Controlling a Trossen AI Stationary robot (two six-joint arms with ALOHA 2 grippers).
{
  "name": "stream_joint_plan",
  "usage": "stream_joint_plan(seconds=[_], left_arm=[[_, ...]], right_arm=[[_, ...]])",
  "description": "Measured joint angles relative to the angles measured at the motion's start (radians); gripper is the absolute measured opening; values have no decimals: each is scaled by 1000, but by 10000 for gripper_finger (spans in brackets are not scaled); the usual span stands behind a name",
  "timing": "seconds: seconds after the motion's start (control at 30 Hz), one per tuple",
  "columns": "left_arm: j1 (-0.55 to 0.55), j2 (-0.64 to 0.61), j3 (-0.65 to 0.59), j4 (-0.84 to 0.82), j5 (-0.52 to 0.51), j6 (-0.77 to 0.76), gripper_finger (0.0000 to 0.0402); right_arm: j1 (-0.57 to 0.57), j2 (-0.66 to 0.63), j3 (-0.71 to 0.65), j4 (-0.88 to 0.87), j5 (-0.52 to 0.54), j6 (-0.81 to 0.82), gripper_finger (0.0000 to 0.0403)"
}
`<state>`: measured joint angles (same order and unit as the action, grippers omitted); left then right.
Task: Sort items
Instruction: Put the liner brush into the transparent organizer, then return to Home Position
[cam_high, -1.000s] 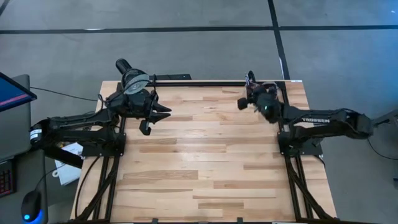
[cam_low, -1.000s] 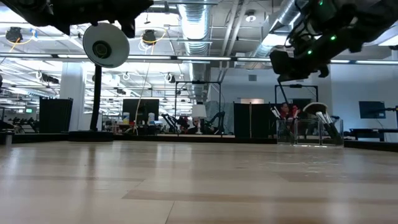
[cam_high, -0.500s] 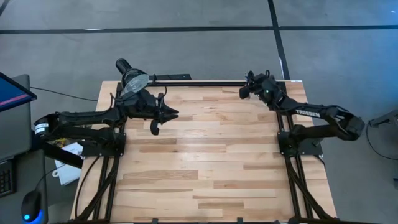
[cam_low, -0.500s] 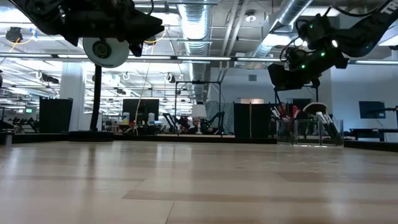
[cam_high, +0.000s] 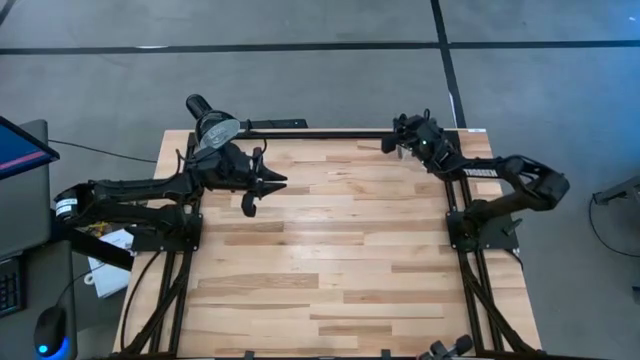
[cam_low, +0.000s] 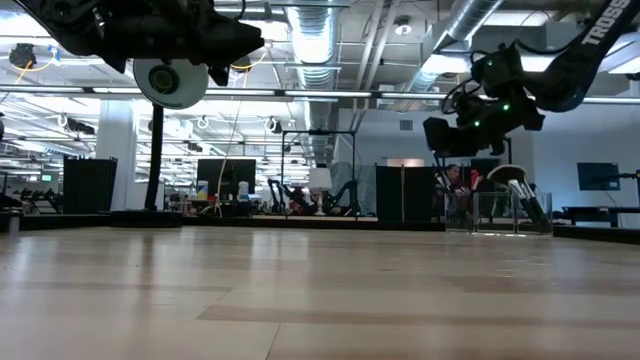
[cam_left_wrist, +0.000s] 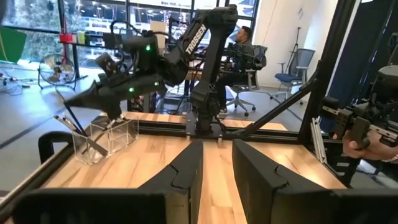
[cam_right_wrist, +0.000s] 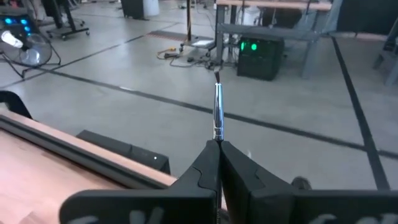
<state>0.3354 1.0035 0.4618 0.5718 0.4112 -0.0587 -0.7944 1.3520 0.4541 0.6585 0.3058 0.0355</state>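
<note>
Right gripper (cam_right_wrist: 217, 146) is closed on one slim brush (cam_right_wrist: 217, 112), its long axis pointing straight out, above the clear container (cam_left_wrist: 104, 138) at the table's far right corner. Left gripper (cam_left_wrist: 214, 165), fingers apart, waits far away.

- The clear container (cam_left_wrist: 104, 138) stands on the wooden table (cam_high: 330, 270), at the table's far right corner.
- Several brushes (cam_left_wrist: 79, 132) stand tilted inside the container.
- The right gripper (cam_high: 390, 143) hangs above the table just beside the container, its fingers pinched on one brush (cam_right_wrist: 217, 112) that sticks out past the fingertips.
- The desk lamp (cam_high: 212, 125) stands well apart from the container, at the table's far left corner.
- The left gripper (cam_high: 262, 186) hangs over the table near the lamp, across the table from the container.
</note>
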Motion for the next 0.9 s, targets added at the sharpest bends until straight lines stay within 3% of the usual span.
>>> stream_joint_plan(seconds=[0.47, 0.9], left_arm=[[36, 0, 0, 4, 1, 3, 83], [35, 0, 0, 5, 1, 2, 83]], right_arm=[[2, 53, 0, -22, 8, 73, 0], [3, -81, 0, -249, 10, 98, 0]])
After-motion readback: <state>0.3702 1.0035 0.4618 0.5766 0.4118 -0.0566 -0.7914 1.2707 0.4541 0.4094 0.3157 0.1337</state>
